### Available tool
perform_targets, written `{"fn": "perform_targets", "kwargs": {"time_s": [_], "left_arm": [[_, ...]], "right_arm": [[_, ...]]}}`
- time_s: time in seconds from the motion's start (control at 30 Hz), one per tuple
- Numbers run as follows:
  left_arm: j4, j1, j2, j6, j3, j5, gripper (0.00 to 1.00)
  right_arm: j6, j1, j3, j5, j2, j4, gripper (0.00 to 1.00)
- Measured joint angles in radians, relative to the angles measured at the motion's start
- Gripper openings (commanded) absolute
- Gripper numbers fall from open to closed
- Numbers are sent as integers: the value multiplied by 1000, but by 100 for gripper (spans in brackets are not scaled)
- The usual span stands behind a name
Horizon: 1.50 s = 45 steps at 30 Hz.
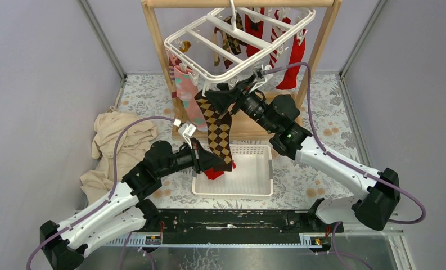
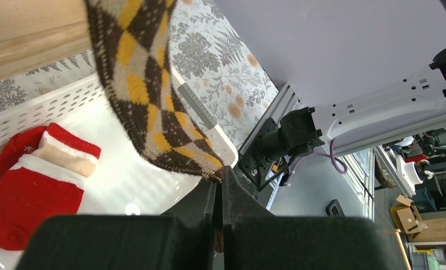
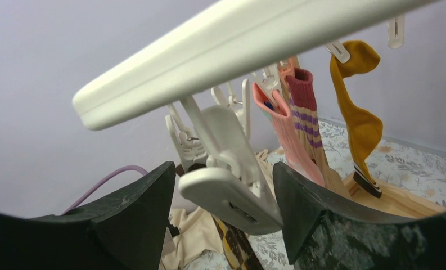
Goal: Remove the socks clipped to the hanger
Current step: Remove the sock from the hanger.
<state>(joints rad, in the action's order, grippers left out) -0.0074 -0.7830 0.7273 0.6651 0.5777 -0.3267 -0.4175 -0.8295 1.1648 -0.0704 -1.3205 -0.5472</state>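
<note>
Two hands: left hand [image 2: 220,188] clenched on the lower end of the argyle sock [image 1: 217,132], right hand [image 3: 221,169] spread open around a clip [image 3: 231,188] of the hanger [image 3: 237,39], hung at the far edge of the tabletop [image 1: 321,95].

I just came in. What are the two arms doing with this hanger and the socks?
The left tool is shut on the lower end of the argyle sock, which hangs from the white hanger. The right tool is open around a hanger clip. A red sock already lies in the basket.
</note>
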Motion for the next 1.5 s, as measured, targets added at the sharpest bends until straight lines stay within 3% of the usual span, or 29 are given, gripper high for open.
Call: {"fn": "perform_targets", "kwargs": {"time_s": [0.87,0.93,1.13,1.37,1.43,1.47,1.5], "left_arm": [[-16,-23,17,-1,0,-24,4],[-16,-24,21,-1,0,-24,4],[-17,-29,31,-1,0,-24,4],[-26,-30,35,-1,0,-23,4],[-34,-30,35,-1,0,-22,4],[-39,-30,35,-1,0,-22,4],[-42,-30,35,-1,0,-21,4]], "right_arm": [[3,0,29,9,-70,-167,72],[3,0,29,10,-70,-176,66],[5,-1,29,11,-70,-200,30],[14,-6,28,9,-70,-204,19],[14,-6,27,10,-69,-204,24],[15,-6,24,10,-69,-206,35],[16,-6,20,10,-67,-207,57]]}}
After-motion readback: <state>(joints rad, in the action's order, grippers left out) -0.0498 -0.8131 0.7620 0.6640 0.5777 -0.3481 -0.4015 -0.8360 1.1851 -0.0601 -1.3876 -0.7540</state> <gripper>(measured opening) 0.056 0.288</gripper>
